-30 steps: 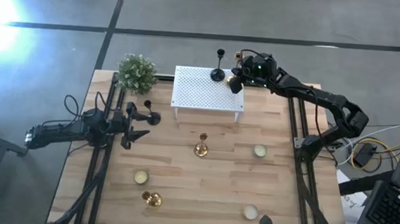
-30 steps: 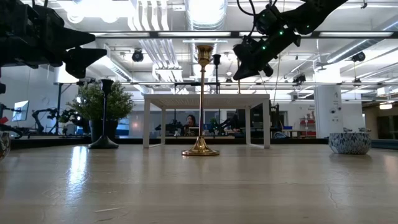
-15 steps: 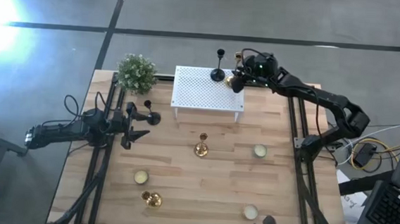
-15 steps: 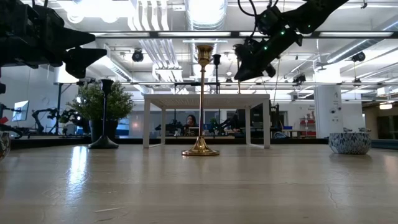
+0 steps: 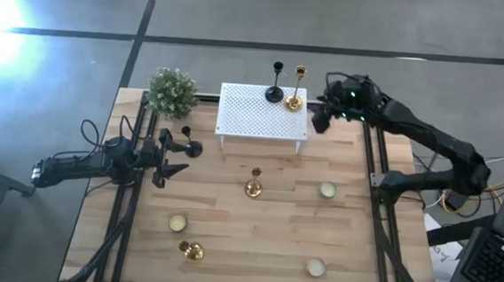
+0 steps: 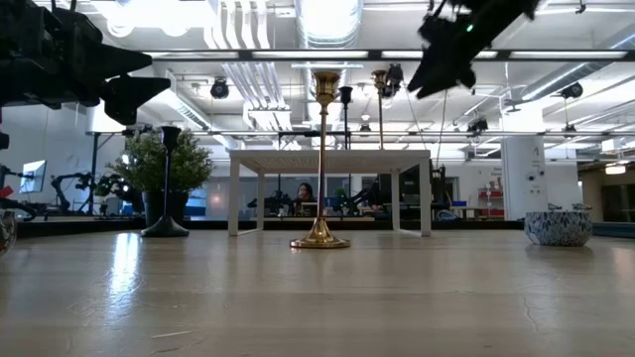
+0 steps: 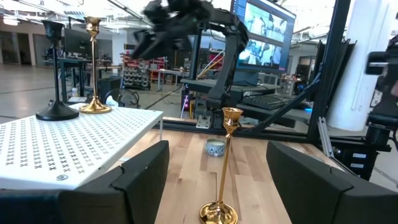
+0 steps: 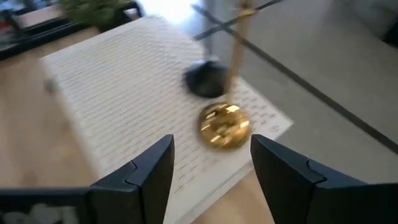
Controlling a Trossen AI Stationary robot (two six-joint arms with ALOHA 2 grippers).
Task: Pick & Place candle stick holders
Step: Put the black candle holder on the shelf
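Two candle stick holders stand on their round bases at the far right corner of the white perforated rack (image 5: 263, 111): a gold one (image 5: 295, 102) and a black one (image 5: 275, 94). My right gripper (image 5: 318, 119) hovers open just right of the rack, above it, with nothing between its fingers; the gold base (image 8: 224, 125) shows ahead of it. A second gold holder (image 5: 253, 187) stands mid-table. Another black holder (image 5: 194, 148) stands beside my left gripper (image 5: 172, 158), which waits open at the table's left. One more gold holder (image 5: 192, 251) is at the near left.
A bushy potted plant (image 5: 172, 91) stands at the far left corner. Three small round candles sit on the wood: near left (image 5: 177, 222), right (image 5: 327, 190) and near right (image 5: 315, 267). Black frame rails run along both table sides.
My right gripper has let go of the gold holder on the rack, then drawn back toward the table's right edge and risen. The gold holder stays upright on the rack beside the black one.
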